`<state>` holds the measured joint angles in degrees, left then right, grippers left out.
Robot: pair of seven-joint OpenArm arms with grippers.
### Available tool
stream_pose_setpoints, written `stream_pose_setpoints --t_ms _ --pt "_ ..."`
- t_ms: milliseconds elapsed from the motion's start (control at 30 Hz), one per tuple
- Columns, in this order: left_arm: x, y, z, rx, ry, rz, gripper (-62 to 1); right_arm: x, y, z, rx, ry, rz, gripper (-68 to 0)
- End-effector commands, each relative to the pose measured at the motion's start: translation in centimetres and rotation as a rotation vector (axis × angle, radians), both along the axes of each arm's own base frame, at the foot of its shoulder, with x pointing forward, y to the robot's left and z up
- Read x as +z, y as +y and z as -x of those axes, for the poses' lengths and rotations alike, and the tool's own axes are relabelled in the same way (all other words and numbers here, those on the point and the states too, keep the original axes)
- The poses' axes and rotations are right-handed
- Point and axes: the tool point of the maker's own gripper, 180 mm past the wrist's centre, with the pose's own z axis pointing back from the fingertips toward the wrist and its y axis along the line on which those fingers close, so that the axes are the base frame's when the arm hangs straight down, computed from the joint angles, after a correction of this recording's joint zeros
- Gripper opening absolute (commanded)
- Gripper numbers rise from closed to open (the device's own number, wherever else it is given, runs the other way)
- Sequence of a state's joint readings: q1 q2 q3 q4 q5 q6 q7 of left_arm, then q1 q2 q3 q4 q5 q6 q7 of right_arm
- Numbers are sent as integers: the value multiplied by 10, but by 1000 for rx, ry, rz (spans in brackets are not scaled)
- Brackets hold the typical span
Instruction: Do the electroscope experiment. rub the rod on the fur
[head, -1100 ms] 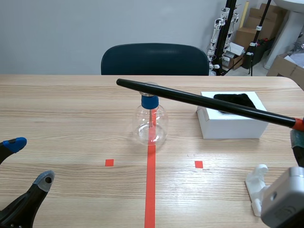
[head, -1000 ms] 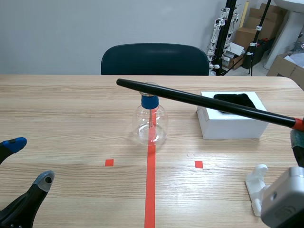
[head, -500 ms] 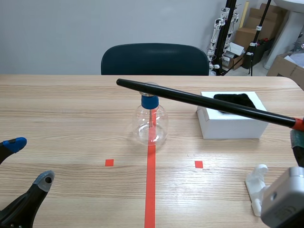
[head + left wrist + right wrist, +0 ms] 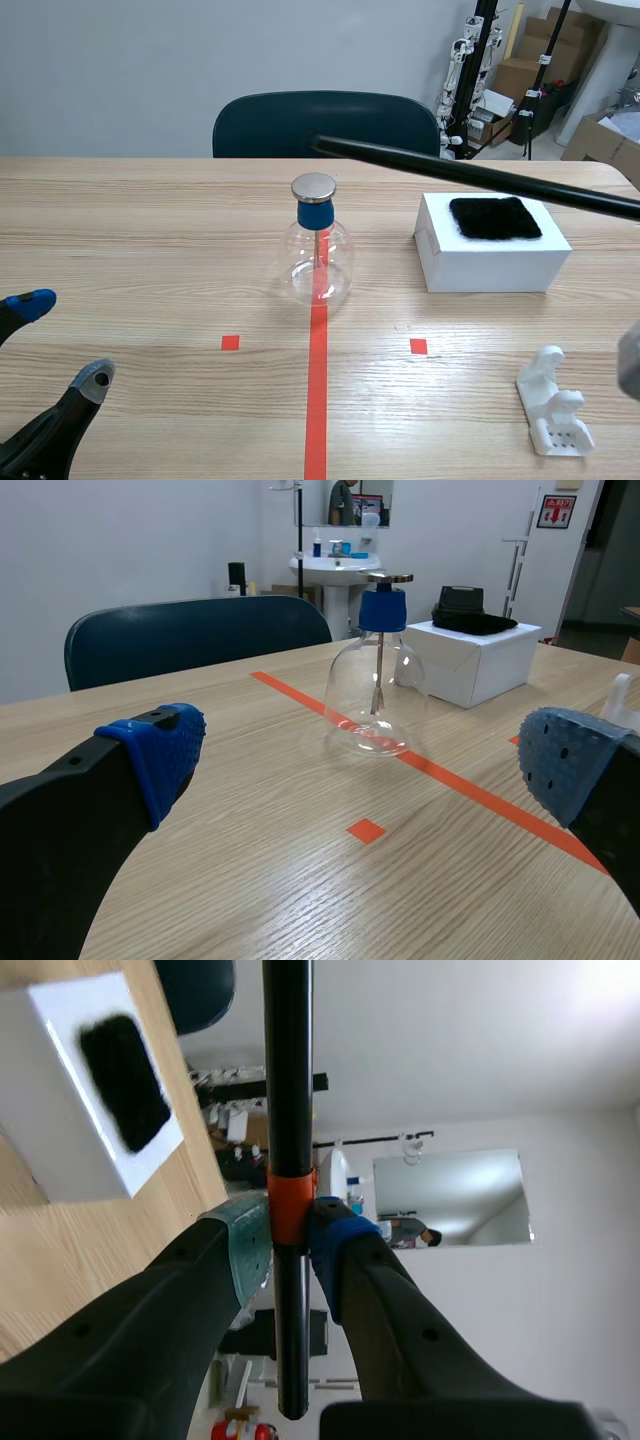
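A long black rod [image 4: 470,172] hangs in the air above the table, reaching from the right edge toward the chair. My right gripper [image 4: 290,1230] is shut on the rod [image 4: 288,1080] at its orange band; the gripper itself is out of the scene view. Black fur [image 4: 494,217] lies on top of a white box [image 4: 490,262] at the right; the rod passes above and behind it. The electroscope flask [image 4: 317,250], clear glass with a blue neck and metal cap, stands mid-table. My left gripper [image 4: 40,350] rests open at the near left, nothing between its fingers [image 4: 155,750].
A white plastic stand [image 4: 553,413] sits at the near right. A dark chair [image 4: 325,124] stands behind the table's far edge. The flask [image 4: 375,680] and the white box [image 4: 475,660] lie well ahead of the left gripper.
The right arm has lifted and swung the rod up and to the right, off the flask's cap; the arm has almost left the scene view. The left arm has not moved.
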<state>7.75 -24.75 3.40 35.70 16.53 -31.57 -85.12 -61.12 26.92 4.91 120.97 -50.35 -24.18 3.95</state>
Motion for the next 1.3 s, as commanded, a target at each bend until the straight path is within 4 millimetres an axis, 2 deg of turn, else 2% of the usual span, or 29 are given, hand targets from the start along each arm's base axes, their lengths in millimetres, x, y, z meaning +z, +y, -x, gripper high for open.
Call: stream_pose_setpoints --t_ms 0,133,400,733,1000,1100,1267 --pt "7 1 -3 5 -31 12 14 4 -7 -8 -8 -3 17 -676" --pt "7 1 -3 5 -31 12 14 3 -23 -21 -25 45 58 -676" --pt "7 1 -3 5 -31 12 14 32 -63 -55 -112 -41 44 -676" --pt "7 1 -3 5 -31 12 14 45 -124 -111 -178 -128 104 -676" --pt "7 1 -3 5 -31 12 14 41 -153 -142 -181 -106 191 -676" --pt "7 1 -3 5 -31 12 14 35 -157 -153 -182 -97 230 -676" --pt "7 1 -3 5 -31 12 14 13 -155 -174 -153 -43 306 -676"
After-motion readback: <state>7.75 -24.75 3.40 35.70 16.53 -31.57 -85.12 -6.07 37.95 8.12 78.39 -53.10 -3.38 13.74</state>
